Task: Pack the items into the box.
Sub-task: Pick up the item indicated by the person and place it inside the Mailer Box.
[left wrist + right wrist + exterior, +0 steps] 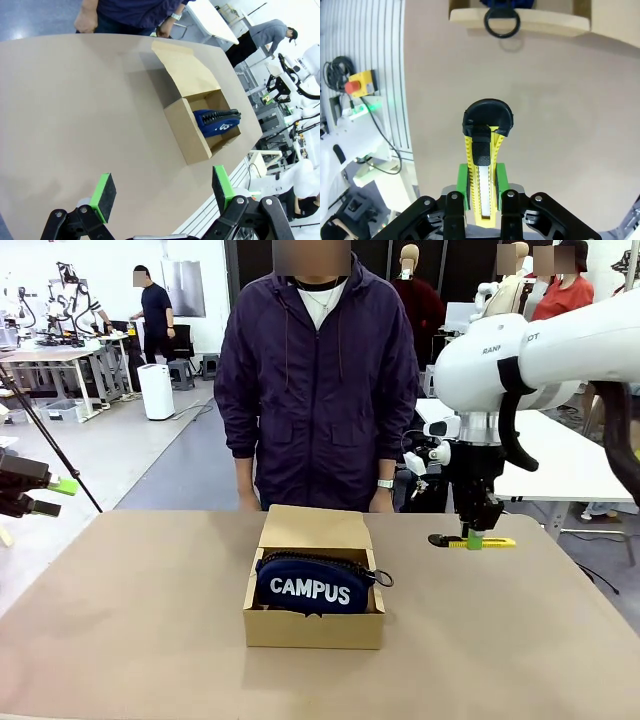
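The open brown cardboard box (314,622) stands mid-table with its flap lid (315,527) folded back toward the person. Inside it lies the navy "CAMPUS" pouch (312,588), which also appears as a blue shape in the box (187,131) in the left wrist view (216,122). My right gripper (472,536) hangs above the table to the right of the box, shut on the yellow-and-black utility knife (478,541), held level. In the right wrist view the knife (483,160) sticks out between the green pads (463,186). My left gripper (162,192) is open and holds nothing, high over the table.
A person in a dark purple jacket (318,380) stands at the far edge right behind the box, hands low by the table edge. The pouch's black pull ring (502,22) hangs over the box wall. Bare table lies left and right of the box.
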`<state>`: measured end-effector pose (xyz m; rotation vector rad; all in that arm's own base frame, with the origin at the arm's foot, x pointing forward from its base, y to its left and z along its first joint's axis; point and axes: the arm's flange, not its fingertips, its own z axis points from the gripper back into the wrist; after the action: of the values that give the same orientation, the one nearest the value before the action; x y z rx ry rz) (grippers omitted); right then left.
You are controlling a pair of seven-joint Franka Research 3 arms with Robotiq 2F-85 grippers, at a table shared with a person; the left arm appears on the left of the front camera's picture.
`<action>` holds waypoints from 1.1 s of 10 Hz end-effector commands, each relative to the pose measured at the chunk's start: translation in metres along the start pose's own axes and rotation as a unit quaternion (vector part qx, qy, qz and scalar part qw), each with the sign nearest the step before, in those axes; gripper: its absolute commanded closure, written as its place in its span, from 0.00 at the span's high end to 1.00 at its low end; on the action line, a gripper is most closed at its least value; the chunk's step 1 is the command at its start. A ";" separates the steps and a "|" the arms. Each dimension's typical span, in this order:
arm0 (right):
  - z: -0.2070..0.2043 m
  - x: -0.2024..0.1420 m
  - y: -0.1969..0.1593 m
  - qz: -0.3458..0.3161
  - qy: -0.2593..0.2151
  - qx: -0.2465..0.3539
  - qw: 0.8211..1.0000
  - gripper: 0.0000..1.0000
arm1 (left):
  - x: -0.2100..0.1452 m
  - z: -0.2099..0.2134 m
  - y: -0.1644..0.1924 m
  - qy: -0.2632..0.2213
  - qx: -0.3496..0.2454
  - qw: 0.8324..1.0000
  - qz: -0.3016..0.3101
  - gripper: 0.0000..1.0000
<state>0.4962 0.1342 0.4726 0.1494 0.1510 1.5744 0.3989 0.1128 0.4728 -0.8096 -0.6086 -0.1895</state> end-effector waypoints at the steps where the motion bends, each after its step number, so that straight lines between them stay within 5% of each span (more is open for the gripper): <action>1: 0.008 0.038 0.009 -0.003 -0.037 -0.039 0.999 0.00 | 0.000 0.002 -0.001 0.003 -0.002 1.000 0.004 1.00; 6: 0.027 0.179 0.071 -0.060 -0.041 -0.058 0.996 0.00 | 0.000 0.002 -0.001 0.003 -0.002 1.000 0.004 1.00; 9: -0.006 0.259 0.067 -0.069 0.012 -0.082 0.994 0.00 | 0.000 0.002 -0.001 0.003 -0.002 1.000 0.004 1.00; 11: -0.029 0.276 0.056 -0.110 -0.006 -0.078 0.991 0.00 | 0.000 0.002 -0.001 0.003 -0.002 1.000 0.004 1.00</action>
<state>0.4216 0.4032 0.4523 0.0269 0.0422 1.4252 0.3989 0.1128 0.4730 -0.8096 -0.6089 -0.1900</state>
